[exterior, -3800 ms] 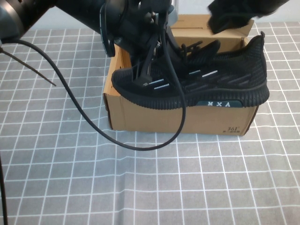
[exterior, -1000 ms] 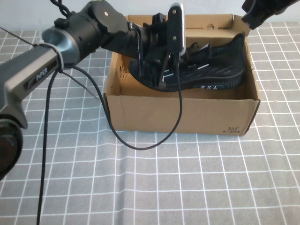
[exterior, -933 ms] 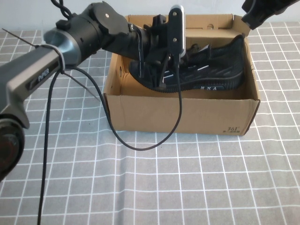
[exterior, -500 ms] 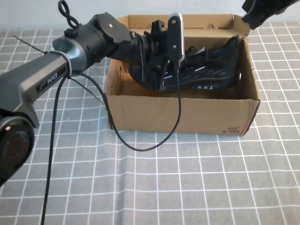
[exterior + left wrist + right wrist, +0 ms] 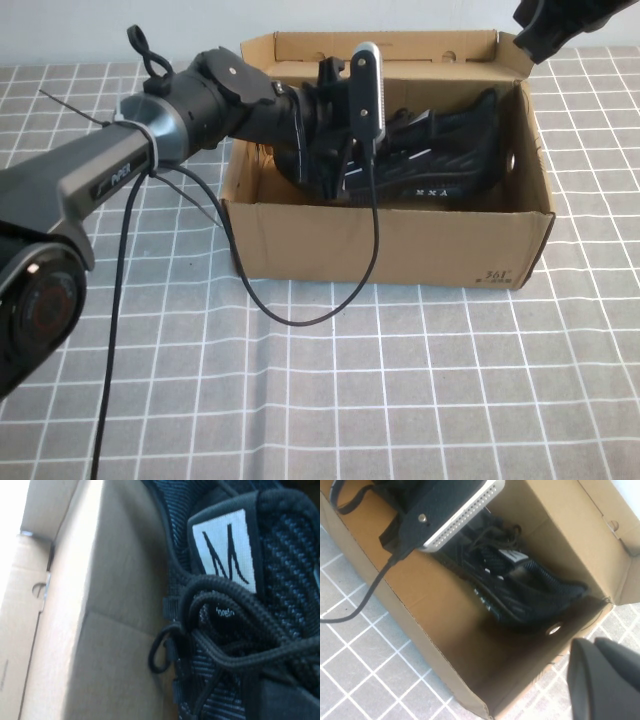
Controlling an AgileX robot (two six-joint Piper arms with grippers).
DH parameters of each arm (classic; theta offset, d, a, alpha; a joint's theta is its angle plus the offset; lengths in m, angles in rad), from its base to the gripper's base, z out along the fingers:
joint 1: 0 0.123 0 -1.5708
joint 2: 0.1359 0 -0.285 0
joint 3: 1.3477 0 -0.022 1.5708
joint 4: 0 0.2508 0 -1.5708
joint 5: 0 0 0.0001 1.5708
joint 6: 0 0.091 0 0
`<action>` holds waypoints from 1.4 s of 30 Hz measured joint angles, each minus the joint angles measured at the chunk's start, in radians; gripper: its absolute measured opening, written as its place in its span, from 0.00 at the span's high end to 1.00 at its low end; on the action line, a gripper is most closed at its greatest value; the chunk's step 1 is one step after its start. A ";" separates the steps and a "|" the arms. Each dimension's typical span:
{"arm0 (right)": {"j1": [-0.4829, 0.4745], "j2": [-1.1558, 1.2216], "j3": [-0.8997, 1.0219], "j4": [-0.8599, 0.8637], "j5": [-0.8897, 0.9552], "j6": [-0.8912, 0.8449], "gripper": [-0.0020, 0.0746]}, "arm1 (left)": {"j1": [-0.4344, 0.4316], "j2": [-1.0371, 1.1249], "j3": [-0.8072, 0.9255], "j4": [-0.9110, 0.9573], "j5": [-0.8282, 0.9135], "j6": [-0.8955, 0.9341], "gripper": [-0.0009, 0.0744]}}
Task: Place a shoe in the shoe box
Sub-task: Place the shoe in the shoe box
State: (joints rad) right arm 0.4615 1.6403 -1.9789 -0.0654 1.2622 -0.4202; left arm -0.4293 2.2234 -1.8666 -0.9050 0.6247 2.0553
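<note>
Inside shoe box (image 5: 400, 245) | your left gripper (image 5: 330, 150) clamps sneaker (image 5: 440, 160) | right gripper (image 5: 560, 25) closed, empty, above the box's far right corner | laces may snag on release

Matt corrugated cardboard shoe box (image 5: 390, 245) — black knit-cloth shoe (image 5: 440, 165)

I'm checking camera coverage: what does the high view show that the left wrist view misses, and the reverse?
Only the high view shows the left arm reaching into the box, its left gripper shut on the shoe, the right gripper shut above the far right corner, the "361" print and the checked cloth. Only the left wrist view shows the white tongue label and lace loop close up. Both show the shoe inside the box.
</note>
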 joint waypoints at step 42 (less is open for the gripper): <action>0.000 0.027 0.030 0.065 0.000 -0.051 0.99 | 0.018 0.075 0.000 -0.247 -0.061 0.194 0.82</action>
State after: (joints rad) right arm 0.4615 1.6671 -1.9493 0.0000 1.2622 -0.4717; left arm -0.4113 2.2988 -1.8666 -1.1523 0.5638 2.2488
